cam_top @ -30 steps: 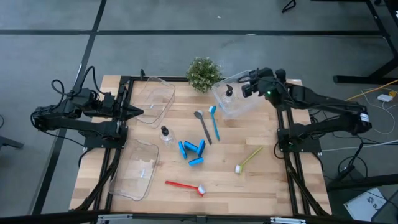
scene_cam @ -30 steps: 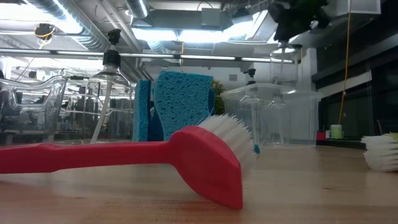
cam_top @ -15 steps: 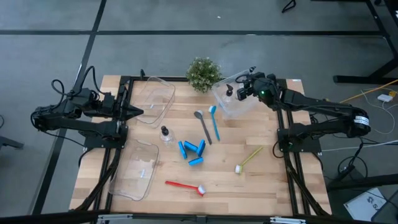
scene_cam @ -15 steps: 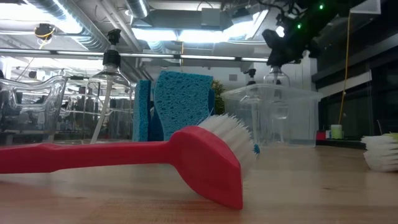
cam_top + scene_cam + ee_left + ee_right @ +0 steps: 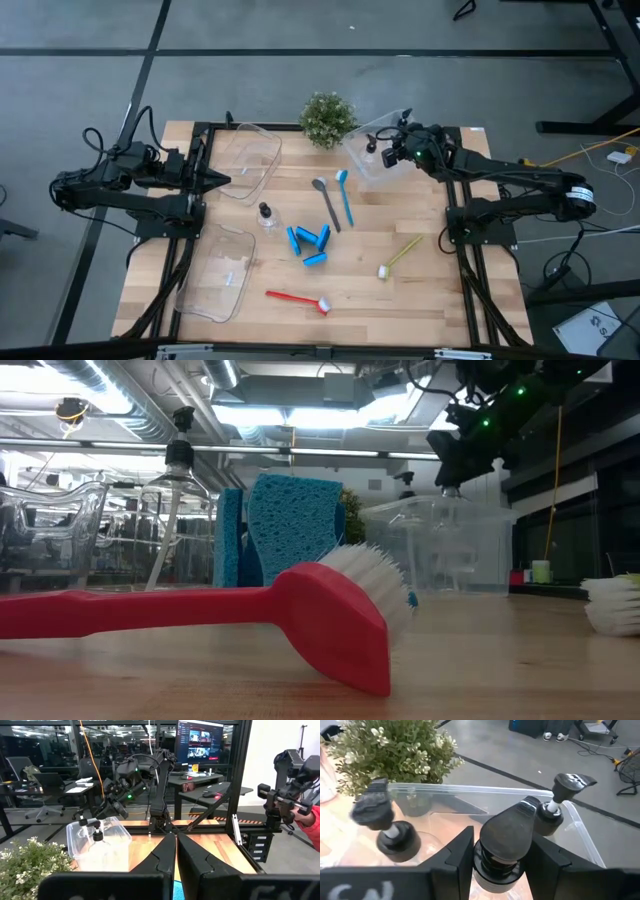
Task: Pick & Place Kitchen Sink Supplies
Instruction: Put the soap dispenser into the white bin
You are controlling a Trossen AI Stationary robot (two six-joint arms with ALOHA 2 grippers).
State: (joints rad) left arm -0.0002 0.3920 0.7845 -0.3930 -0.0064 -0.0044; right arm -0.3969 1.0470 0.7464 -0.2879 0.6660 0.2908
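Note:
My right gripper (image 5: 388, 152) hangs over the clear bin (image 5: 370, 172) at the table's far right, shut on a small clear bottle with a black pump cap (image 5: 506, 836). Other black-capped bottles (image 5: 395, 837) (image 5: 555, 805) stand inside that bin. On the table lie another bottle (image 5: 266, 216), a grey brush (image 5: 327, 205), a blue brush (image 5: 346, 197), blue sponge pieces (image 5: 308, 243), a yellow-green brush (image 5: 399, 256) and a red brush (image 5: 298, 298). My left gripper (image 5: 218, 180) waits shut and level at the table's left side. My right gripper pinches the bottle at its black cap and ribbed collar (image 5: 492, 862), one finger (image 5: 455, 852) on each side. The fingers slant downward from the table's right side. The bottle hangs upright below them, its body down inside the bin; whether it stands on the bin's floor I cannot tell.
Two more clear bins (image 5: 250, 160) (image 5: 220, 270) sit on the table's left half. A small green potted plant (image 5: 327, 118) stands at the far edge, just left of the right-hand bin. Bare wood lies along the near edge on the right.
My right gripper has gone down and a little toward the table's near edge with the bottle, staying shut on it. The bottle, held above the bin's rim a second ago, has sunk into the bin.

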